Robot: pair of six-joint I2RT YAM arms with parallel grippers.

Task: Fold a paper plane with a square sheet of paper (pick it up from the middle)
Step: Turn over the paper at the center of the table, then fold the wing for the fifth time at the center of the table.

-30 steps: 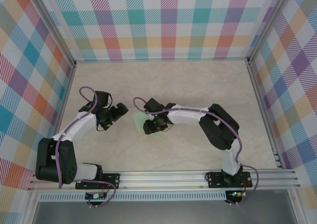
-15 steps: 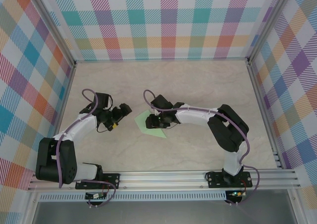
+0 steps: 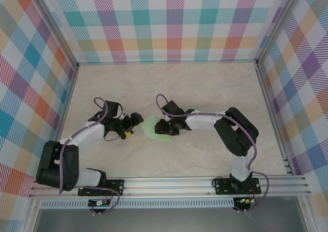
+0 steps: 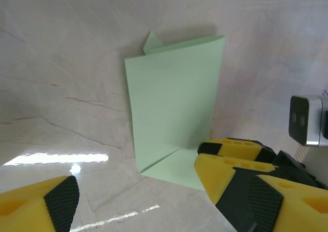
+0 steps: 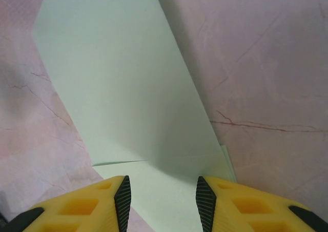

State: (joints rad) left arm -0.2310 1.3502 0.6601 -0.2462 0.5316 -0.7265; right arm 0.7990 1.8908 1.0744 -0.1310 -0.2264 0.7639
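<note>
The square sheet of paper point(image 3: 152, 127) is pale mint green and lies folded on the table, with a diagonal crease near its corner point(image 4: 171, 103). My right gripper point(image 3: 163, 128) rests over its right part. In the right wrist view its jaws point(image 5: 164, 201) stand apart, with the flat paper point(image 5: 128, 88) under and between them. My left gripper point(image 3: 132, 126) is just left of the sheet, open wide, with bare table between its fingers point(image 4: 146, 193). One yellow finger of the right gripper point(image 4: 233, 149) touches the paper's edge. A finished paper plane is out of view.
The beige marble table point(image 3: 215, 88) is walled by checkered panels point(image 3: 169, 21) at the back and both sides. An aluminium rail point(image 3: 169, 183) carrying both arm bases runs along the near edge. The right wrist's white camera point(image 4: 306, 120) shows near the paper.
My left gripper has moved right toward the paper, its jaws narrowing a little. My right gripper has shifted right, uncovering more of the sheet.
</note>
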